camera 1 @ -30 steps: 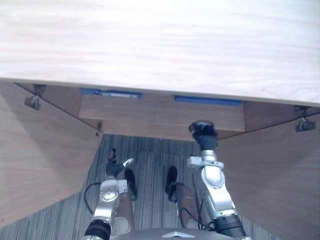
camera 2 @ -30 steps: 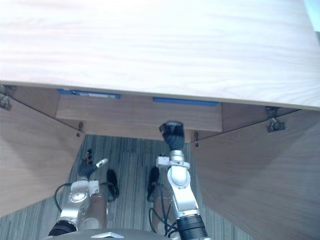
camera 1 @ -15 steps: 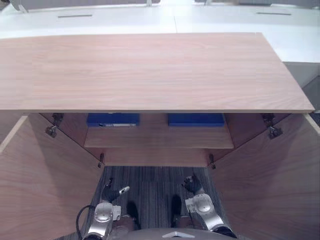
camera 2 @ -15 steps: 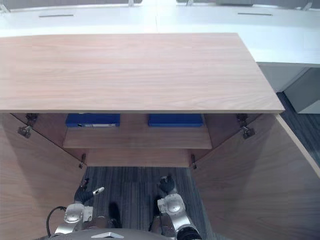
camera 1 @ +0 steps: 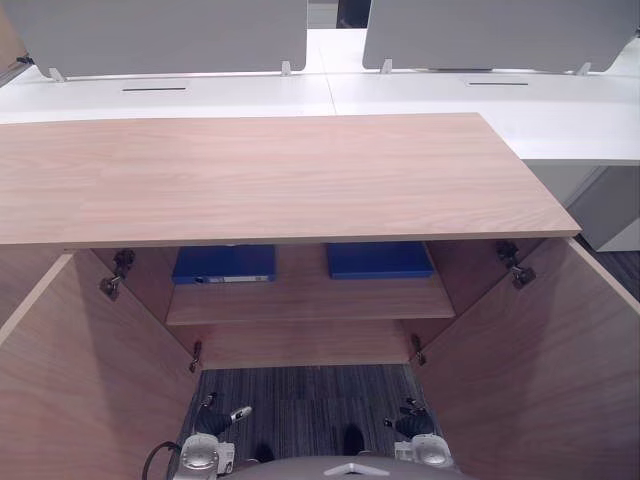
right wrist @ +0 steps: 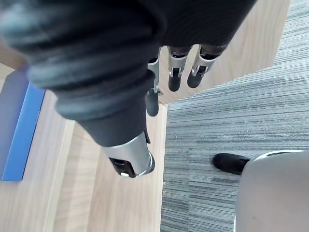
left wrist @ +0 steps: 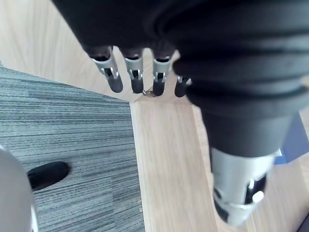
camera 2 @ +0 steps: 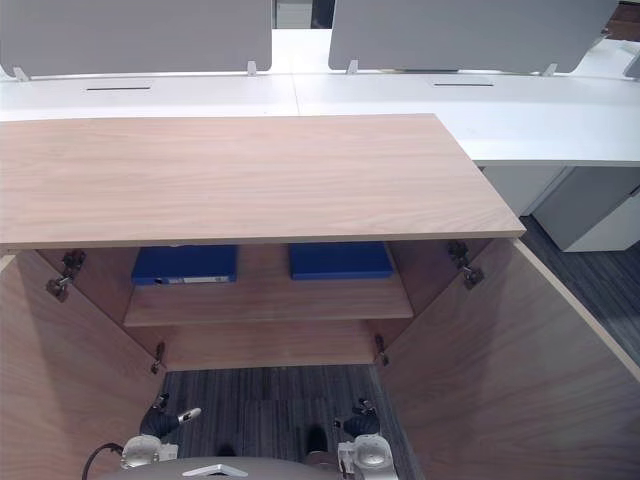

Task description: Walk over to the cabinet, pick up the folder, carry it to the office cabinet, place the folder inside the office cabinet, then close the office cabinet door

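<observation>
Two blue folders lie flat on the shelf (camera 1: 300, 298) inside the wooden cabinet (camera 1: 270, 175), one on the left (camera 1: 223, 264) and one on the right (camera 1: 378, 259). Both cabinet doors stand wide open, the left door (camera 1: 80, 380) and the right door (camera 1: 540, 370). My left hand (camera 1: 215, 440) hangs low in front of the cabinet, its fingers (left wrist: 135, 79) straight and empty. My right hand (camera 1: 410, 425) also hangs low, well short of the shelf, its fingers (right wrist: 176, 72) straight with nothing in them. The right folder (right wrist: 19, 130) shows past it.
White desks (camera 1: 560, 110) with grey divider panels (camera 1: 160, 35) stand behind the cabinet. Grey striped carpet (camera 1: 300, 400) lies between the open doors. A pale unit (camera 2: 590, 210) stands under the desk at the right.
The camera has pulled back and up, so the cabinet top and desks now show. My right hand has drawn back from the shelf's front edge and dropped low, fingers straightened. The left hand stays low.
</observation>
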Tool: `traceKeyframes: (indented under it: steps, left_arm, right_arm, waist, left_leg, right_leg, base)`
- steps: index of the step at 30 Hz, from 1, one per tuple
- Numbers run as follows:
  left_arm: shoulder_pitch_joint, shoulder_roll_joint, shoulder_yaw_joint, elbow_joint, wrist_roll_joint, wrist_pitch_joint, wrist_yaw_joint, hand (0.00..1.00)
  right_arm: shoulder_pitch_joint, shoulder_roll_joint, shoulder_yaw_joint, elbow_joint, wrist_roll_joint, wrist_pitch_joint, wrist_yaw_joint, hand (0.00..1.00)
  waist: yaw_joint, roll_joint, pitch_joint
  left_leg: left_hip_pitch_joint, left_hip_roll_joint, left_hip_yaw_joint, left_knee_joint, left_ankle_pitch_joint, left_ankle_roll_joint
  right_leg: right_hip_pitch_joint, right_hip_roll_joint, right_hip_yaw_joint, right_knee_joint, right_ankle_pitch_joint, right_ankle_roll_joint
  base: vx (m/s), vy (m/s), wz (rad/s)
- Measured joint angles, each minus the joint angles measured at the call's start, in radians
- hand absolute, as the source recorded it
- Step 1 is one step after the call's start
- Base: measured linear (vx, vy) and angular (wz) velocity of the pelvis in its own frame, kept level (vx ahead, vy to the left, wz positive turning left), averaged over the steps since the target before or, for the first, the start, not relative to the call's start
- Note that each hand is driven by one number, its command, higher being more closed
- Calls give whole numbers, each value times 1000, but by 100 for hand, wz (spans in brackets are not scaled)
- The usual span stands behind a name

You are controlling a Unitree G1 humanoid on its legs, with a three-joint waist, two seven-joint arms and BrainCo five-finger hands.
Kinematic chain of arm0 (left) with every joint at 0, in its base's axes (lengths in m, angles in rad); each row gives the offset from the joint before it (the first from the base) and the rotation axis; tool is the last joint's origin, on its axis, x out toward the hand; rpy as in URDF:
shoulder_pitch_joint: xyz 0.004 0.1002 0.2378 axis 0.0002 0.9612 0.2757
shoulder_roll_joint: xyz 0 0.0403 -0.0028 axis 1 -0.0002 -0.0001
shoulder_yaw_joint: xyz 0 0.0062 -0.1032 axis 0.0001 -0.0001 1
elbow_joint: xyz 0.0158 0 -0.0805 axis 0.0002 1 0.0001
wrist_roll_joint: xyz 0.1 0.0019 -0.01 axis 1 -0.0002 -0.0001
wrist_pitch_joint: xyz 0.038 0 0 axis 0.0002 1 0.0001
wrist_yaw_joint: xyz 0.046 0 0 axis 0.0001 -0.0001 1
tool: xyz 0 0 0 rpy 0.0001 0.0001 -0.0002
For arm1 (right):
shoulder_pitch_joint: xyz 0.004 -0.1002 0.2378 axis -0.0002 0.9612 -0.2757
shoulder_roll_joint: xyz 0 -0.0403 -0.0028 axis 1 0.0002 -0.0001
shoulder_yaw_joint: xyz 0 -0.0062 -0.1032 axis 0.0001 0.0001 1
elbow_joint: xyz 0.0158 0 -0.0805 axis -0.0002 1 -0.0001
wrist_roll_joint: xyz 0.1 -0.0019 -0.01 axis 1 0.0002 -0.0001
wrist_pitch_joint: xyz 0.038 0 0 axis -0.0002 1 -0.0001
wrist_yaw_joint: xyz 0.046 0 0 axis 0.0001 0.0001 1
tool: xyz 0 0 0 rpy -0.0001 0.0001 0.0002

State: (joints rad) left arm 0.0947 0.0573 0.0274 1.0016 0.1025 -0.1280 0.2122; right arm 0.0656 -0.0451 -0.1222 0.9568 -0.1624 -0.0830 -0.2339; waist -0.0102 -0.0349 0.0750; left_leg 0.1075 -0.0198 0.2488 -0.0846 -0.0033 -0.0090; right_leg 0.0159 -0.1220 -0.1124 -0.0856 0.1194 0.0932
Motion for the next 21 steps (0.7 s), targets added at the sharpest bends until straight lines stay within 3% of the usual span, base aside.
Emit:
traceKeyframes:
  steps: [10,16,21]
  left_arm:
    - [7,1,13,6,15,19,-2,0]
    - [16,2,10,10,40,27,-6,0]
    - [18,1,-1,10,57,30,-6,0]
  right_arm:
    - [24,-5,-156,-8,118,0,-19,0]
    - [109,-6,-310,-259,240,-6,-42,0]
    - [144,-1,-431,-455,337,-49,-106,0]
  waist:
    - [-21,1,-10]
    - [-71,14,-20]
    - [-114,19,-24]
  left_leg:
    - [37,1,127,0,-47,5]
    - [62,12,275,42,-110,-5]
    - [61,37,370,129,-179,1]
  right_leg:
    - [-20,20,133,5,3,3]
    - [-71,58,275,24,12,-2]
    - [-97,91,376,32,13,-1]
  base:
    - [4,17,-39]
    - [60,20,-73]
    - [61,-23,-68]
